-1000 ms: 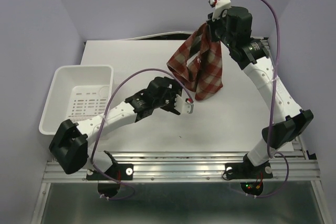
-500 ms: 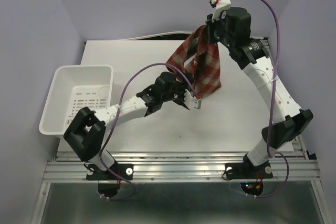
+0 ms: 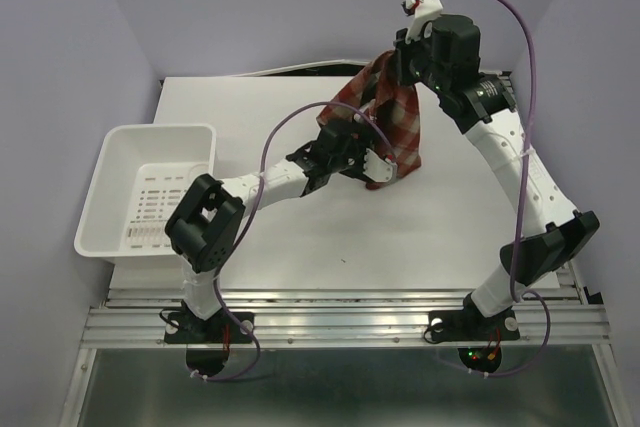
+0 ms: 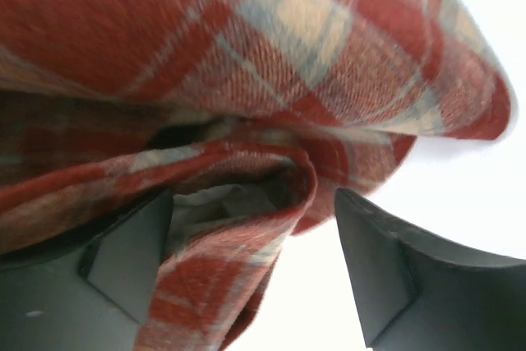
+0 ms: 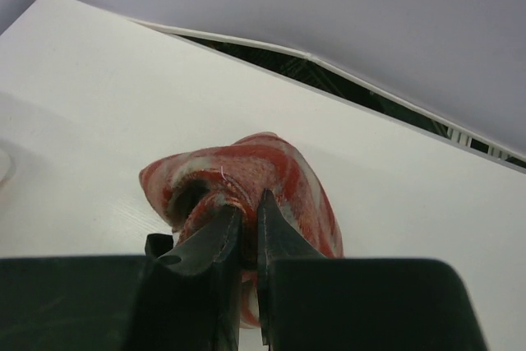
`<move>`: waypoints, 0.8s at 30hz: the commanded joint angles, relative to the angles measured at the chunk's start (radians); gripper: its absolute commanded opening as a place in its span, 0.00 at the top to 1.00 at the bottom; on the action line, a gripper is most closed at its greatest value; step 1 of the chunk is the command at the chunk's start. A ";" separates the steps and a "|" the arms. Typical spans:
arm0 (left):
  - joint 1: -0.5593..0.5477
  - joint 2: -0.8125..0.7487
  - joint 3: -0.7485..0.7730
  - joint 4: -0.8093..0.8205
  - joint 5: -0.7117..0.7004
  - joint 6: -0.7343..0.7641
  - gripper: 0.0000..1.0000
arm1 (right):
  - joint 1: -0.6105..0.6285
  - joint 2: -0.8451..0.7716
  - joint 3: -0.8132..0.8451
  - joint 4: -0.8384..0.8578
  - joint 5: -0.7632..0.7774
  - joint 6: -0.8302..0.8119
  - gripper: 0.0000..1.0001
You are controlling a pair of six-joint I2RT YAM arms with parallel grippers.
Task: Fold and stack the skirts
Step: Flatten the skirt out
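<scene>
A red, maroon and cream plaid skirt (image 3: 385, 122) hangs in the air over the back of the table. My right gripper (image 3: 400, 52) is shut on its top edge and holds it up; in the right wrist view the fingers (image 5: 246, 219) pinch the bunched skirt (image 5: 283, 174). My left gripper (image 3: 372, 162) is open at the skirt's lower hem. In the left wrist view the skirt (image 4: 246, 80) fills the upper left of the frame, and a fold of it lies between the open fingers (image 4: 131, 260), against the left one.
A white perforated plastic basket (image 3: 110, 187) stands at the table's left edge, with no cloth in it. The white table (image 3: 300, 237) ends at a lilac back wall, with a dark gap along its far edge (image 5: 329, 76).
My left arm has stretched forward and to the right, bringing its open gripper against the hanging hem. The right gripper holds the skirt in about the same place.
</scene>
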 commanded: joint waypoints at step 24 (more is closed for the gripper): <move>0.297 -0.446 -0.077 -0.574 0.207 0.142 0.25 | -0.111 -0.145 -0.117 0.106 -0.086 -0.188 0.99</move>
